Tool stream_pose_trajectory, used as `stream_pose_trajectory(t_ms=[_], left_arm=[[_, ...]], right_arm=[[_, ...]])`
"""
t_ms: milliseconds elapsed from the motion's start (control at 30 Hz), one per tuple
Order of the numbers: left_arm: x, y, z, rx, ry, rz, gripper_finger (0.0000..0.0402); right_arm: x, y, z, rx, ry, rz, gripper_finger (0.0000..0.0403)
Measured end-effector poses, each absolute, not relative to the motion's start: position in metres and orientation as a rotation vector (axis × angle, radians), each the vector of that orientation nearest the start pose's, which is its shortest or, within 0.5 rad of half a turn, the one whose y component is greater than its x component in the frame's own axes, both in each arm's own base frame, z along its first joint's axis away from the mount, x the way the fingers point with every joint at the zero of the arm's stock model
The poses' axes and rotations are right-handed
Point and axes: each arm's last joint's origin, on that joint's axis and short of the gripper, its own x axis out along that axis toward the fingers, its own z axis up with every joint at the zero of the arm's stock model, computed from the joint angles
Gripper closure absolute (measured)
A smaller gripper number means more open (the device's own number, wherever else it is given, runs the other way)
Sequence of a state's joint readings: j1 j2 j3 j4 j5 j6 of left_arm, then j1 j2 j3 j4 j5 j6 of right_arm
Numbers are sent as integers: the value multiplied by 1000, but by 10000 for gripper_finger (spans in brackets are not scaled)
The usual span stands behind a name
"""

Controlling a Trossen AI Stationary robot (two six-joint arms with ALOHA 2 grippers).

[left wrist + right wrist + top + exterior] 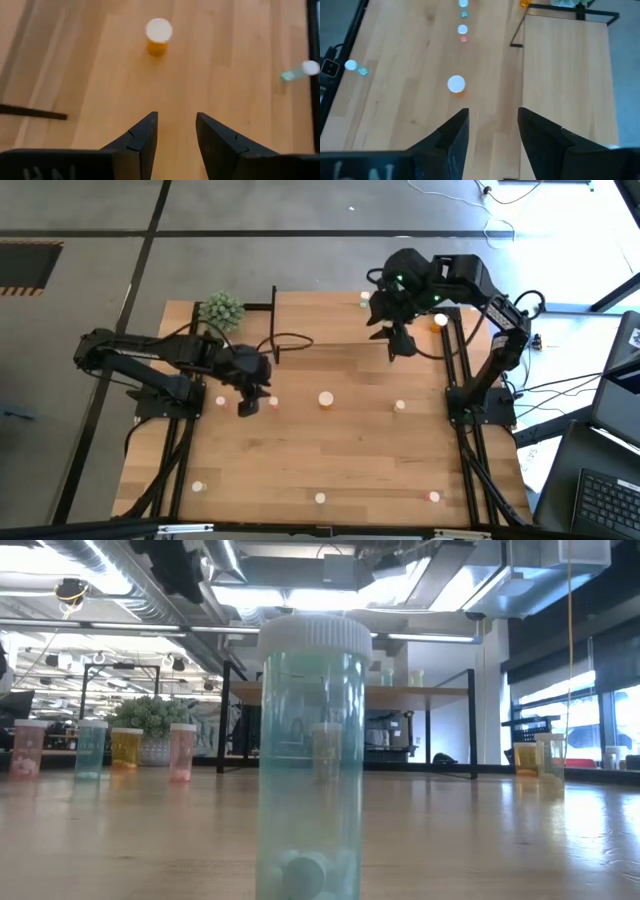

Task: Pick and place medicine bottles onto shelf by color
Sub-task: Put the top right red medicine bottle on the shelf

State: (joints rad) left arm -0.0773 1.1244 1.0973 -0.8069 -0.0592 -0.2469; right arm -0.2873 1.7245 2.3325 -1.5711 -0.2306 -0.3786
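Both grippers are open and hold nothing. My left gripper (250, 402) (176, 116) hangs over the table's left middle, its fingers slanting down toward an orange bottle with a white cap (326, 398) (159, 36) that stands on the tabletop. My right gripper (400, 348) (492, 111) is high over the shelf's right part. It looks down on the same orange bottle (456, 84) and on the shelf (330, 320) (565, 75), a light-wood board on a black frame at the table's far side. In the low view small bottles stand on the shelf top (385, 670).
More bottles stand scattered on the tabletop: a pink one (272, 401), a pale one (400, 406), one at the near edge (320, 499) (312, 760), a red one (433, 497) and an orange one at the far right (440, 320). A spiky green plant (221, 308) stands at the far left.
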Motion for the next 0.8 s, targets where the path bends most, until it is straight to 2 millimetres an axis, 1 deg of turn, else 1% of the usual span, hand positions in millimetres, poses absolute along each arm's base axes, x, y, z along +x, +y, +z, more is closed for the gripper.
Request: stream_pose_trajectory(t_ms=[133, 233, 400, 533, 800], left_arm=[[216, -22, 323, -157, 838, 61, 273], [220, -26, 318, -142, 864, 70, 273], [224, -30, 313, -131, 893, 64, 273], [227, -31, 310, -157, 906, 79, 273], [227, -30, 310, -184, 897, 115, 273]], right_arm=[[274, -66, 475, -118, 921, 150, 231], [275, -61, 475, -125, 920, 165, 231], [276, -60, 475, -81, 923, 145, 231], [277, -60, 474, -84, 926, 148, 231], [280, -61, 472, -85, 926, 148, 231]])
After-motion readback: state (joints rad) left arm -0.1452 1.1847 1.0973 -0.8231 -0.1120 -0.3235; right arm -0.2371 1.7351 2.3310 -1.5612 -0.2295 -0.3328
